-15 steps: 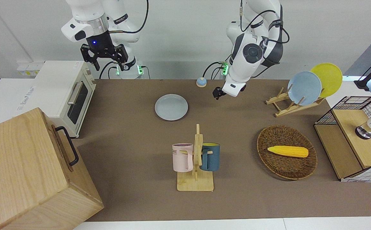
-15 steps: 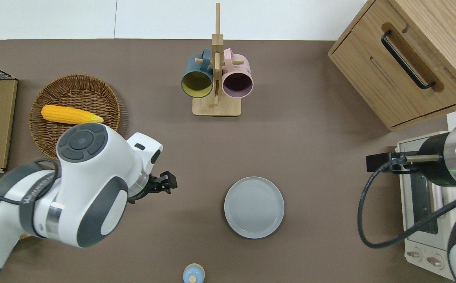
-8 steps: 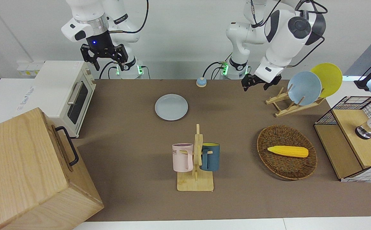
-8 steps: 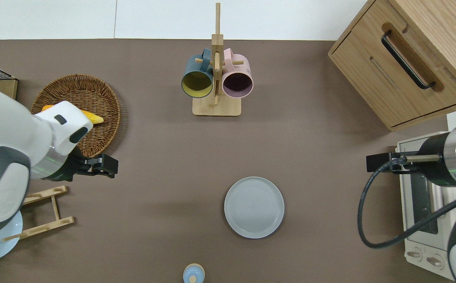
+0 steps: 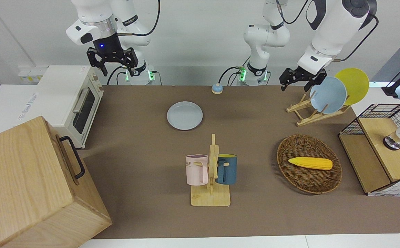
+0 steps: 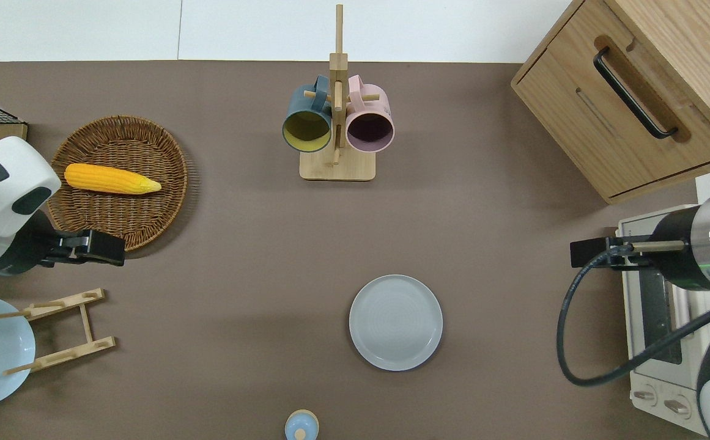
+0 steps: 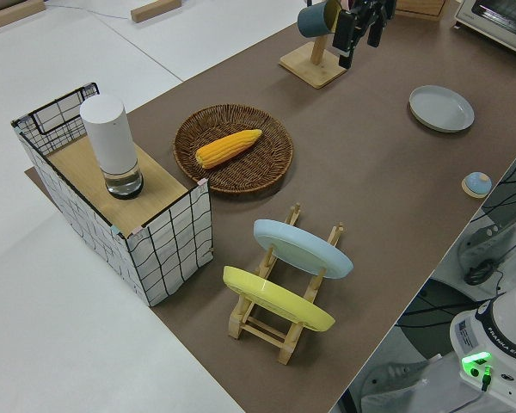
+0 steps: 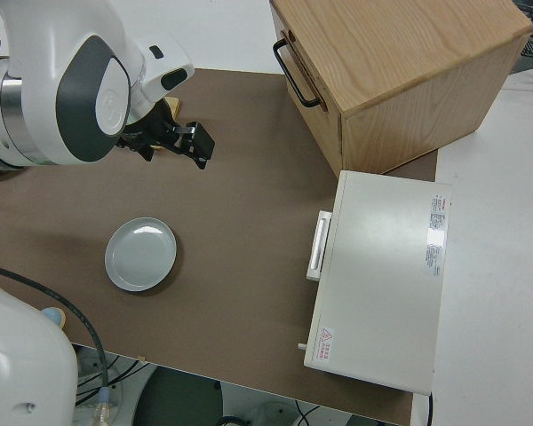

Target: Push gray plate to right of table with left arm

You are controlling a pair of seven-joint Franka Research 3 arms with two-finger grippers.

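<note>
Since the earlier frame the left gripper point(image 6: 107, 250) has swung away from the gray plate point(image 6: 395, 322) toward the left arm's end of the bench point(image 6: 483, 244), now over the wicker basket's point(image 6: 165, 201) edge; jaws wide open. Plate lies flat mid-bench, untouched. Right arm parked.

I count three plates: the gray plate point(image 5: 184, 115), a sky-blue plate point(image 5: 328, 94) and a yellow plate point(image 5: 354, 84); two mugs, pink point(image 5: 196, 169) and dark blue point(image 5: 227, 169); one corn cob point(image 5: 310, 163); one wicker basket point(image 5: 305, 179); two racks; two arms.
</note>
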